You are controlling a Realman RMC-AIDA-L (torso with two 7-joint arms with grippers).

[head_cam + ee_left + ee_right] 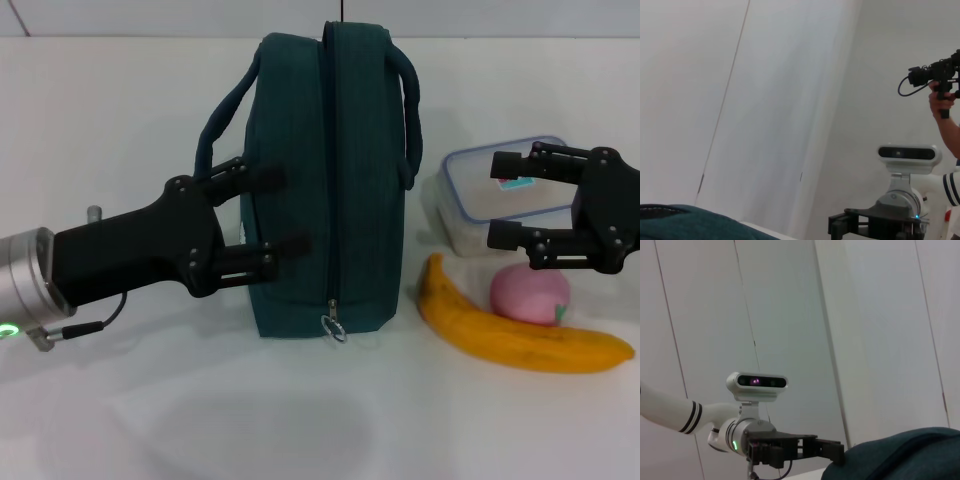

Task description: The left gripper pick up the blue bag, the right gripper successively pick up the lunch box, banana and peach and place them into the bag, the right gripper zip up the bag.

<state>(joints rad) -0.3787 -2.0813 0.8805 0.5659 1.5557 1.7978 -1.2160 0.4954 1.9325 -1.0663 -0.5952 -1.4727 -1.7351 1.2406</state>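
A dark teal-blue bag [325, 190] stands on edge in the middle of the white table, zipper shut, its pull [333, 326] at the near end. My left gripper [290, 210] is open against the bag's left side, one finger near the handle [222, 115], not closed on it. A clear lunch box with a blue rim [500, 195] lies right of the bag. In front of it are a pink peach [530, 293] and a yellow banana [515, 335]. My right gripper [497, 200] is open, hovering above the lunch box and peach. The bag's edge shows in both wrist views [685, 225] [900, 455].
The white table [200, 420] spreads in front of the bag. In the left wrist view a person holding a camera [940, 85] stands at the side, behind my right arm's wrist camera.
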